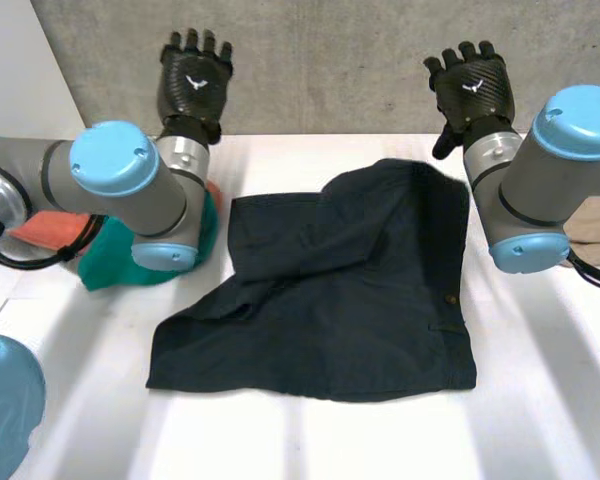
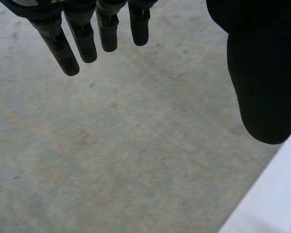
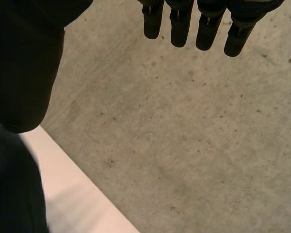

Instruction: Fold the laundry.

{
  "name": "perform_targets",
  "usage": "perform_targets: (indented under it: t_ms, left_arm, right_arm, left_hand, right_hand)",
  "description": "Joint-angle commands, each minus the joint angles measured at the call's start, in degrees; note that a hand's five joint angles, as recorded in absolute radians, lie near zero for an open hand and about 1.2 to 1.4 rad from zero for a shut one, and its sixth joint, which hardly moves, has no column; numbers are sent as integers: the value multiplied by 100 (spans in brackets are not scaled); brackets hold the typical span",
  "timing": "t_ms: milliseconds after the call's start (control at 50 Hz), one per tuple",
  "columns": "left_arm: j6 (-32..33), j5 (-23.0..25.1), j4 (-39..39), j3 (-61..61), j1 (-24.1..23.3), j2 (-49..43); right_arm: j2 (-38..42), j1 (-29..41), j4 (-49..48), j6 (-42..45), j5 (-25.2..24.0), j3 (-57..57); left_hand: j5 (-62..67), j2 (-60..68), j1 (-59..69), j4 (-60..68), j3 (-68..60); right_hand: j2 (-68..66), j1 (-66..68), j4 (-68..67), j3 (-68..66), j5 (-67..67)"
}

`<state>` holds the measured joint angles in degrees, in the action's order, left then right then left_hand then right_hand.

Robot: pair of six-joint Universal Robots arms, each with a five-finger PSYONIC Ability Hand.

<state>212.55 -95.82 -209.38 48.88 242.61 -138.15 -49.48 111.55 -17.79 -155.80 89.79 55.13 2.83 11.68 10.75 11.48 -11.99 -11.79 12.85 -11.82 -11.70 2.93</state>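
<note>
Facing dark navy shorts (image 1: 330, 290) spread across the middle of the white bench (image 1: 540, 400), rumpled, with one part doubled over on the wall side. Holding the left hand (image 1: 193, 85) raised at the far edge of the bench, before the grey concrete wall (image 1: 330, 60), fingers (image 2: 63, 53) released and straight, well apart from the shorts. Holding the right hand (image 1: 470, 85) raised likewise on the other side, fingers (image 3: 179, 29) released and straight too, thumb spread away from them, near the far right corner of the shorts. Catching, in the right wrist view, dark cloth of the shorts below the thumb, lying against the bench edge. Reaching the left arm above a green cloth (image 1: 110, 260) and an orange cloth (image 1: 50, 228) bunched together at the left of the bench. Passing the right arm beside a beige cloth (image 1: 592, 235) at the right edge.
</note>
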Motion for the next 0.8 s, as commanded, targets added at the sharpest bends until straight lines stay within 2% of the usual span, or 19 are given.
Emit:
perform_targets:
  t_ms: [20,140,200,240,260,300,360,400,460,540,660,720,740,760,800]
  left_arm:
    - [5,-174,116,1515,94,1402]
    - [-21,-130,731,3222,24,2599]
    - [-21,-51,1152,4145,-64,3196]
    - [-30,19,1320,4567,-169,3460]
    - [-30,124,1468,4969,-300,3679]
    - [-21,273,1592,5349,-424,3848]
    - [-30,537,1803,5991,-513,4059]
    - [-39,669,1891,6247,-504,4086]
    - [-65,854,1971,6616,-451,4051]
    - [-65,907,1945,6810,-136,4007]
    - [-56,916,1716,6766,129,3752]
    - [-48,907,1462,6731,190,3541]
    - [-30,898,1418,6722,217,3480]
    - [-4,898,1374,6714,260,3436]
    - [23,898,1303,6687,348,3269]
  right_arm:
    - [-1150,-28,1101,67,-137,928]
    - [-1801,-116,2243,102,-383,2000]
    - [-2214,-134,2929,102,-523,2606]
    - [-2451,-143,3245,190,-602,3114]
    - [-2522,-151,3290,234,-646,3292]
    - [-2636,-160,3282,322,-760,3634]
    - [-2830,-169,3054,454,-1059,4373]
    - [-2874,-239,2765,472,-1226,4863]
    - [-2874,-318,2352,463,-1341,5313]
    - [-2839,-318,1571,454,-1437,5850]
    - [-2813,-318,875,454,-1438,6202]
    - [-2804,-318,506,419,-1411,6246]
    - [-2804,-318,409,401,-1403,6246]
    - [-2795,-327,251,401,-1402,6255]
    - [-2743,-336,188,401,-1385,6255]
  left_hand:
    - [-229,-114,-21,-94,145]
    - [208,323,416,343,-292]
    - [797,912,1005,932,-881]
    - [1501,1616,1709,1636,-1585]
    - [2304,2419,2512,2439,-2388]
    - [2698,2813,2906,2833,-2782]
    - [3638,3754,3847,3774,-3722]
    - [3709,3824,3917,3844,-3793]
    - [2836,2951,3044,2971,-2920]
    - [2011,2127,2219,2147,-2095]
    - [1959,2074,2167,2094,-2043]
    - [1959,2074,2167,2094,-2043]
    - [1959,2074,2167,2094,-2043]
    - [1976,2091,2184,2111,-2060]
    - [1993,2108,2201,2128,-2077]
  right_hand:
    - [179,-285,182,170,-293]
    - [179,-285,182,170,-293]
    - [-701,595,-698,-710,587]
    - [-1006,899,-1002,-1014,891]
    - [-1124,1017,-1120,-1132,1009]
    - [-1526,1420,-1523,-1535,1412]
    - [-2452,2346,-2449,-2461,2337]
    - [-2555,2448,-2551,-2563,2440]
    - [-2454,2348,-2451,-2463,2339]
    - [-2302,2196,-2299,-2311,2188]
    - [-2486,2380,-2483,-2495,2372]
    - [-3795,3689,-3792,-3804,3680]
    - [-4382,4276,-4379,-4391,4268]
    - [-5654,5547,-5650,-5662,5539]
    - [-6403,6297,-6400,-6412,6289]
